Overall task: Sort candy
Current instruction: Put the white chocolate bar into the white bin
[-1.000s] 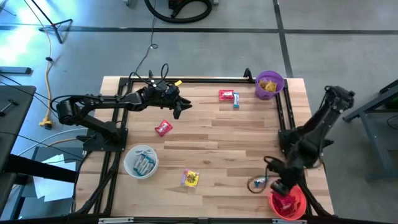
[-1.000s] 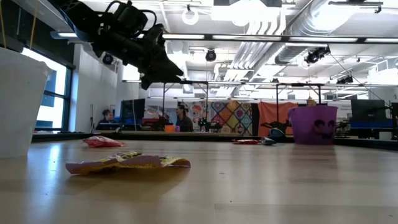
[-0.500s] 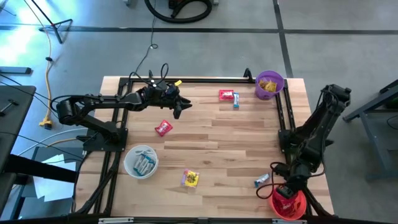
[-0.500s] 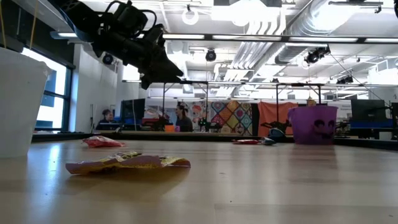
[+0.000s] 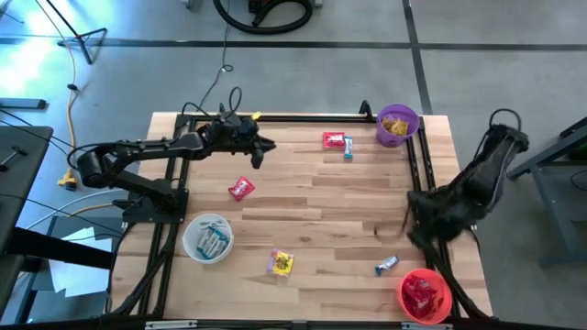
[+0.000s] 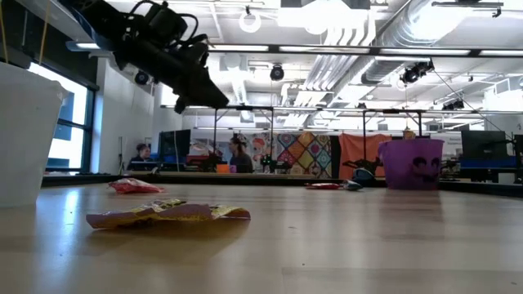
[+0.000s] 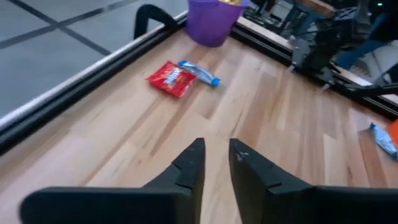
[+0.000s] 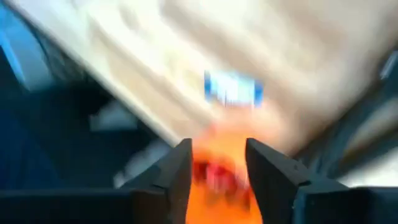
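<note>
Candy lies scattered on the wooden table: a red piece (image 5: pixel 241 188) left of centre, a red one (image 5: pixel 335 139) and a blue one (image 5: pixel 348 149) near the purple bowl (image 5: pixel 397 124), a yellow one (image 5: pixel 281 264) near the front, and a blue one (image 5: pixel 386 266) beside the red bowl (image 5: pixel 424 293). My left gripper (image 7: pixel 216 163) hovers over the far left of the table, open by a narrow gap, with nothing between its fingers. My right gripper (image 8: pixel 217 162) hangs open and empty above the red bowl's far side.
A clear white bowl (image 5: pixel 207 236) with blue candy stands near the front left. The purple bowl holds yellow candy and the red bowl holds red candy. Black frame rails (image 5: pixel 312 117) run along the table's far edge and sides. Bare wood (image 5: pixel 321 211) spans the middle.
My right gripper has risen from just above the red bowl and drawn back toward the table's far edge, tipping as it went. My left gripper has swung a little toward the far edge. No candy on the table has moved.
</note>
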